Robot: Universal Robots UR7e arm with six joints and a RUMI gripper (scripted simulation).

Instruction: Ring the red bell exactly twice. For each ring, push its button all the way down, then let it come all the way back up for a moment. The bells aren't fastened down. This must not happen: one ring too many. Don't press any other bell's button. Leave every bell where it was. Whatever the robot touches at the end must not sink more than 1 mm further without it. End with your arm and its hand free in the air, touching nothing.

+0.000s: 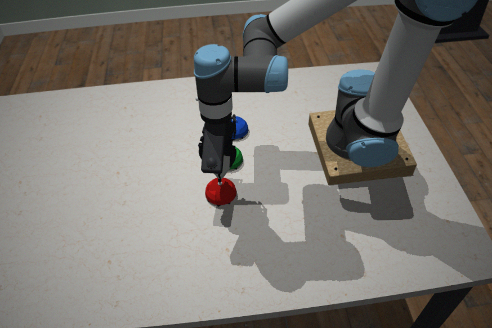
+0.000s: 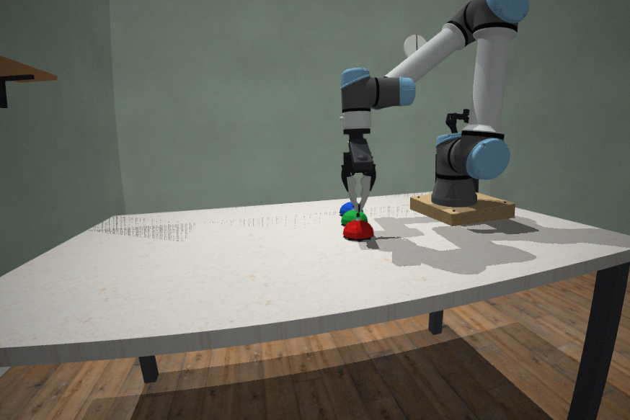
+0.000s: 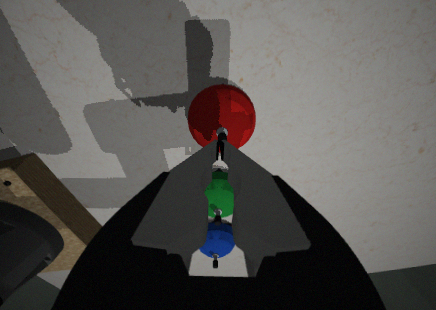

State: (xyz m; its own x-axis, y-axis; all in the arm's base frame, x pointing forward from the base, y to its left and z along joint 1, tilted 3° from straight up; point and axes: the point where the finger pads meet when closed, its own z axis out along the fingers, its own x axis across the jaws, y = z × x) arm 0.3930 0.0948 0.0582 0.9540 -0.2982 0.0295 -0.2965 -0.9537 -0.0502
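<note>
The red bell [image 1: 220, 191] sits on the white table, nearest the front of a row of three bells. It also shows in the exterior view [image 2: 357, 230] and in the wrist view [image 3: 221, 115]. My gripper [image 1: 218, 176] is shut and empty, pointing straight down, with its fingertips right over the red bell's small button [image 3: 221, 132]. I cannot tell whether the tips touch the button. The gripper also shows in the exterior view [image 2: 359, 210] and in the wrist view [image 3: 220, 149].
A green bell [image 1: 236, 158] sits just behind the red one, and a blue bell [image 1: 240, 127] behind that; the gripper body partly hides both. The arm's wooden base plate [image 1: 361, 148] stands at the right of the table.
</note>
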